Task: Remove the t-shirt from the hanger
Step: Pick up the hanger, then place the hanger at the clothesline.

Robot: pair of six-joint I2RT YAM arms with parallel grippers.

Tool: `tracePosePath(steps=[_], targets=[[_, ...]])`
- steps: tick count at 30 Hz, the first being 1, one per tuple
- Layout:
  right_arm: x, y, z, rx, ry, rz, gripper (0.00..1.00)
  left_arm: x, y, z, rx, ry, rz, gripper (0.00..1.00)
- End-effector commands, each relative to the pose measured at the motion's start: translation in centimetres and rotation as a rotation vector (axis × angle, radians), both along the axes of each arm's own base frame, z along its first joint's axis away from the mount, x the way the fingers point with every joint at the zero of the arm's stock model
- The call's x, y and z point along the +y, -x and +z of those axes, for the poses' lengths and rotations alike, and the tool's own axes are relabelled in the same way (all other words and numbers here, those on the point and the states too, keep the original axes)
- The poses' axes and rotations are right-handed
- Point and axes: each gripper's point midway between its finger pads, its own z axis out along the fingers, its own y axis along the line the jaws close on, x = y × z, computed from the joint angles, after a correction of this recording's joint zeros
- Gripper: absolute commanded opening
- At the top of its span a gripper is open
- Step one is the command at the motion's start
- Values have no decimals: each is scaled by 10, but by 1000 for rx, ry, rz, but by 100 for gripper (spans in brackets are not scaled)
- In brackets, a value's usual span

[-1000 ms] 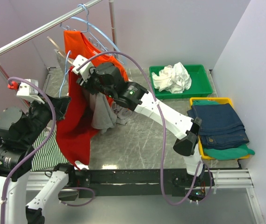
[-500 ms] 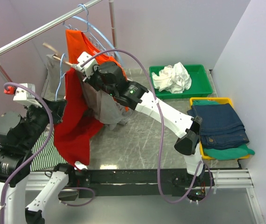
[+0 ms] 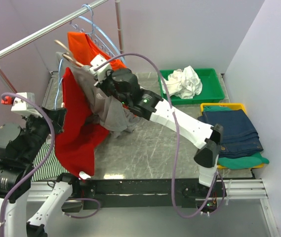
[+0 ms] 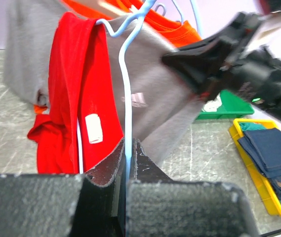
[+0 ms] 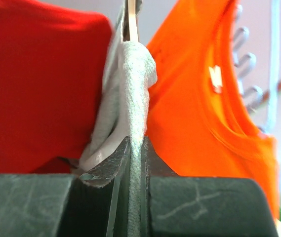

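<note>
Right fingers (image 5: 108, 163) pinch grey t-shirt (image 5: 128, 84) (left fingers (image 4: 108, 165) clamp hanger (image 4: 126, 98)).

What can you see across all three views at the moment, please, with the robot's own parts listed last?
clothes rail: one, silver, upper left
rail hanger: one, light blue, hooked on the rail
held hanger: one, light blue wire, among the red and grey cloth
red t-shirt: one, red, draped at left
orange t-shirt: one, orange, by the rail
grey garment: one, grey, centre
striped cloth: one, green-white, near left
green bin: one, far right
white cloth: white, in the green bin
yellow bin: one, right edge
jeans: navy, in the yellow bin
table: one, grey marble
left gripper: shut on the held hanger
right gripper: shut on the grey garment
</note>
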Motion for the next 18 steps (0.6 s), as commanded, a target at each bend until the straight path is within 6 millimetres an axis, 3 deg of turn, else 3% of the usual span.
tracePosePath(steps=[1, 5, 9, 10, 12, 13, 15, 16, 17, 18], targets=[[-61, 6, 100, -131, -276, -101, 0, 9, 12, 18, -85, -22, 33, 1], [-90, 19, 125, -172, -360, -106, 0, 11, 18, 16, -82, -24, 36, 1], [-92, 20, 141, -199, -389, -83, 0, 12, 15, 13, -75, -22, 45, 1], [-94, 20, 155, -216, -411, -81, 0, 12, 15, 15, -80, -15, 44, 1], [-81, 12, 151, -207, -400, -60, 0, 11, 13, 14, -78, -11, 44, 1], [-81, 12, 163, -223, -423, -56, 0, 11, 12, 14, -79, -8, 44, 1], [-68, -1, 157, -211, -417, -50, 0, 11, 11, 13, -75, -7, 44, 1], [-70, -1, 174, -230, -448, -44, 0, 10, 11, 13, -73, -6, 44, 1], [-56, -11, 162, -204, -439, -33, 0, 10, 10, 13, -72, -6, 44, 1], [-54, -17, 162, -199, -436, -21, 0, 10, 10, 12, -70, -6, 42, 1]])
